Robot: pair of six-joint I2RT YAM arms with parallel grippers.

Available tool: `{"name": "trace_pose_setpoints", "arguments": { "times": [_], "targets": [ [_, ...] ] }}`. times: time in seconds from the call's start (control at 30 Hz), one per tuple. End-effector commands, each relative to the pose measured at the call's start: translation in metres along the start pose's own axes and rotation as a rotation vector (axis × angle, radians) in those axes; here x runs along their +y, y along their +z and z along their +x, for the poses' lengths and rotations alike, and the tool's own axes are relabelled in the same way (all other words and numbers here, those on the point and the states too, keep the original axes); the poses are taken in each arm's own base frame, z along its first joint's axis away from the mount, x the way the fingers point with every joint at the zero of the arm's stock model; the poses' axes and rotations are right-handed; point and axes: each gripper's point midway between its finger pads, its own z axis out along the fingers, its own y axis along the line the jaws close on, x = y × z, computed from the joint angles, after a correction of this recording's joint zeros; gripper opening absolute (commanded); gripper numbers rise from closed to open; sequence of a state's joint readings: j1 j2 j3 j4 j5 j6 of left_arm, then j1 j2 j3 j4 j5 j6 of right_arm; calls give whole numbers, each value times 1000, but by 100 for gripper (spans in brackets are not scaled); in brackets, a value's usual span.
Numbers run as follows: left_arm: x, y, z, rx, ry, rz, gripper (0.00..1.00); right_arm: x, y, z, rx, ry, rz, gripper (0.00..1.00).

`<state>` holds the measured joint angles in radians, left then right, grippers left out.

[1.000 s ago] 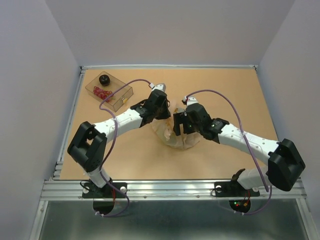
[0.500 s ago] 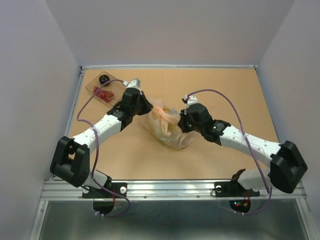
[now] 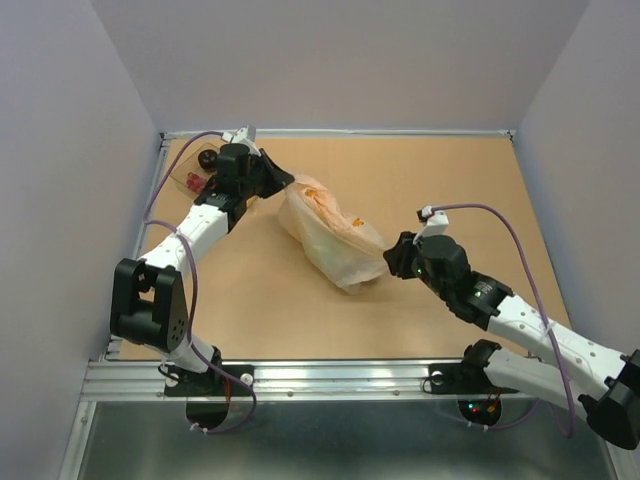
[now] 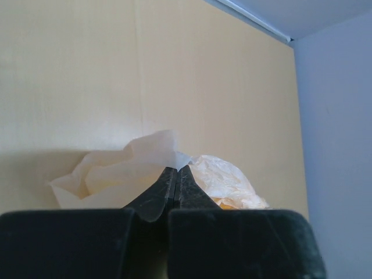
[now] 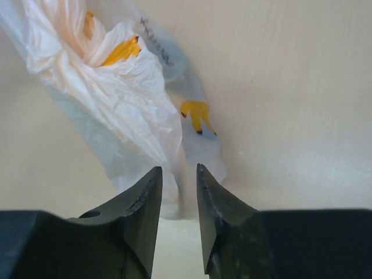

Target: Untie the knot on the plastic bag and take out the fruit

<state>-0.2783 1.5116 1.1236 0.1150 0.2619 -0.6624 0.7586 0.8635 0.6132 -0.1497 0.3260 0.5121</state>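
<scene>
The plastic bag (image 3: 335, 238) lies stretched slantwise across the middle of the table, cream-white with orange-yellow print. My left gripper (image 3: 283, 186) is shut on the bag's thin upper-left end; in the left wrist view the jaws (image 4: 176, 170) pinch a flap of plastic (image 4: 145, 154). A pale-orange bunched part, the knot (image 3: 318, 198), sits just beyond that grip. My right gripper (image 3: 392, 258) is open at the bag's lower-right end; in the right wrist view its tips (image 5: 178, 170) stand just short of the bag (image 5: 128, 104). Only a yellow patch (image 4: 260, 201) of fruit shows through.
A clear rigid tray (image 3: 183, 166) with a black round piece (image 3: 207, 160) and red pieces (image 3: 192, 182) stands at the back left, partly behind my left arm. Grey walls close in the table on three sides.
My left arm swung back and left, pulling the bag's end with it. My right arm drew back to the near right. The bag went from a bunched heap to a long stretched shape.
</scene>
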Motion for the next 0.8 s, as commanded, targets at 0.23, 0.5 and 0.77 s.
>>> {"name": "trace_pose_setpoints", "arguments": {
  "times": [0.23,0.5,0.77],
  "targets": [
    [-37,-14,42,83,216,194,0,75,10,-84,39,-283,-164,83],
    [-39,-32,31,15,221,131,0,137,40,-60,214,-331,-394,83],
    [-53,-35,20,-19,227,142,0,127,70,-28,293,-348,-306,68]
  ]
}}
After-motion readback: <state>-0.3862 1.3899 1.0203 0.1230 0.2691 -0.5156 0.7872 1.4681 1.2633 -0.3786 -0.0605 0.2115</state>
